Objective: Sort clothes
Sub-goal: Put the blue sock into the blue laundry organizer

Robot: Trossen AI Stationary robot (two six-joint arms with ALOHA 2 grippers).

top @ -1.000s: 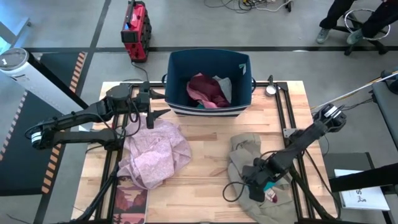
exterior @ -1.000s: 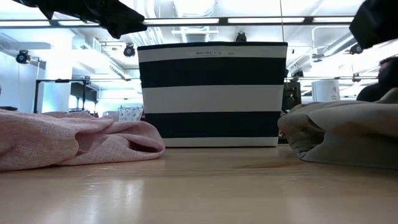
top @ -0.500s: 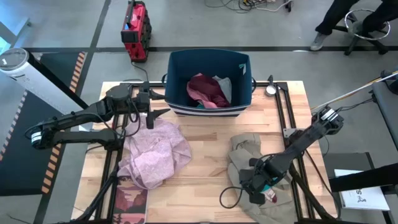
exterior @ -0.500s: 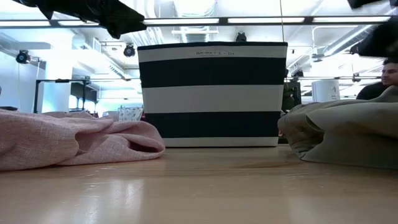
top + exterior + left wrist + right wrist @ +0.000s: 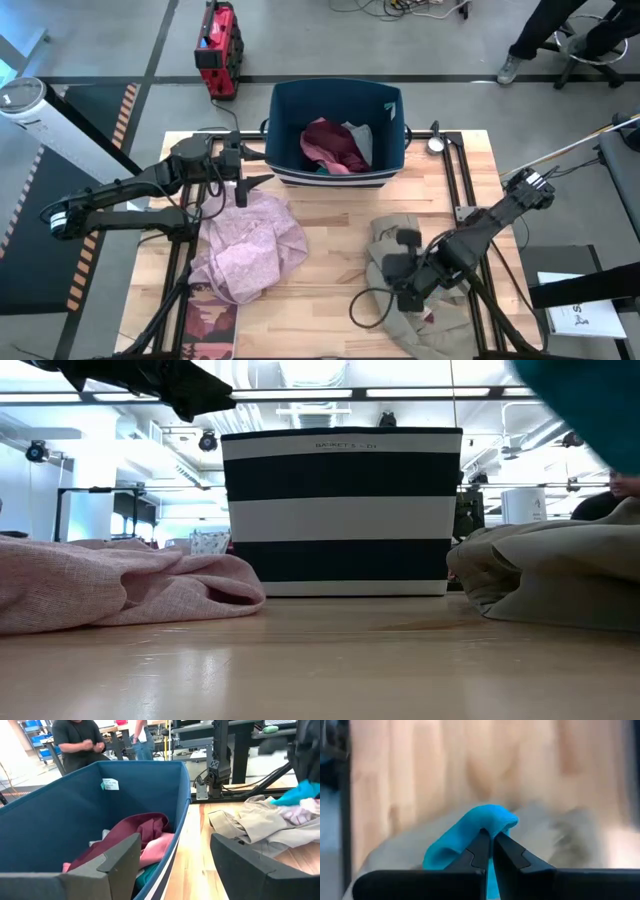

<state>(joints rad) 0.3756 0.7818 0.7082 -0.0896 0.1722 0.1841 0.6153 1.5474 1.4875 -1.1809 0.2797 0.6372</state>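
Note:
My right gripper (image 5: pixel 491 840) is shut on a small teal piece (image 5: pixel 465 832) above the large beige-khaki garment (image 5: pixel 392 235) at the table's near right. In the low view the teal piece (image 5: pixel 585 400) shows high up at the right. The navy bin (image 5: pixel 285 100) at the far middle holds a maroon garment (image 5: pixel 335 145) with pink and grey pieces. A pale lilac-pink garment (image 5: pixel 250 245) lies spread on the table's left half. My left gripper (image 5: pixel 175 865) stands open above the lilac garment's far edge, by the bin's near left corner, and holds nothing. My right gripper pinches a bunched fold of the teal piece (image 5: pixel 487 822) between its two fingertips. The cloth bulges past the tips and drapes down along one finger (image 5: pixel 475 852). It is raised above the beige garment; its lower end is hidden.
A flat reddish-brown cloth (image 5: pixel 210 325) lies at the near left corner. A thin black cable loop (image 5: pixel 365 305) hangs from my right arm beside the beige garment. Bare wood shows between the two garments (image 5: pixel 330 250). A person (image 5: pixel 77 740) stands beyond the bin, and a red case (image 5: pixel 218 45) sits on the floor.
My right gripper has shut on the small teal piece that lay on the beige garment. It has then risen with the piece, a little toward the table's far edge; the piece now shows high in the low view. The beige garment stays on the table.

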